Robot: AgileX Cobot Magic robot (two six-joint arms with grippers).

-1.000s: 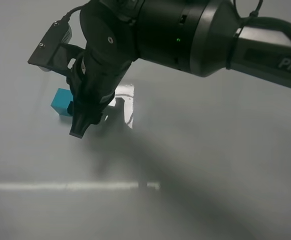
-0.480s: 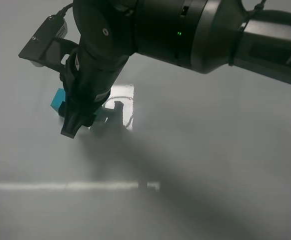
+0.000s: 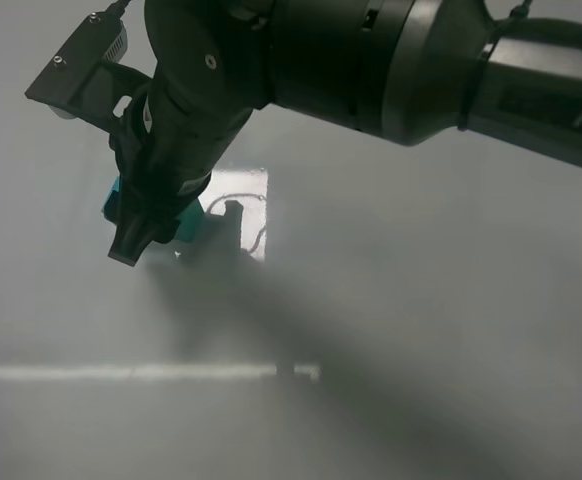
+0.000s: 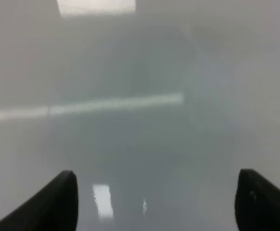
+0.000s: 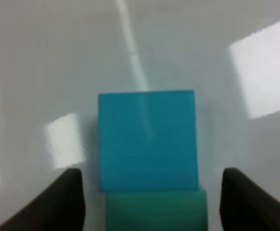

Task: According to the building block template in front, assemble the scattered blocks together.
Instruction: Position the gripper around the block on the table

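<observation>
In the right wrist view a teal-blue cube [image 5: 147,139] lies on the table with a green cube [image 5: 155,209] touching one of its sides, the green one slightly offset. I cannot tell whether they are joined as the template or are two loose blocks. My right gripper [image 5: 150,174] is open, with one finger on each side of the pair. In the exterior high view the right gripper [image 3: 146,240] reaches across to the left and hides most of the pair; only teal edges [image 3: 112,204] show. My left gripper [image 4: 157,179] is open and empty over bare table.
The glossy white table [image 3: 421,330] shows a bright square reflection [image 3: 251,190] and a pale stripe [image 3: 121,372]. The thick black right arm [image 3: 391,60] fills the top of the exterior high view and casts a wide shadow.
My right gripper has moved left and now covers more of the teal-blue cube. The cube has not visibly moved.
</observation>
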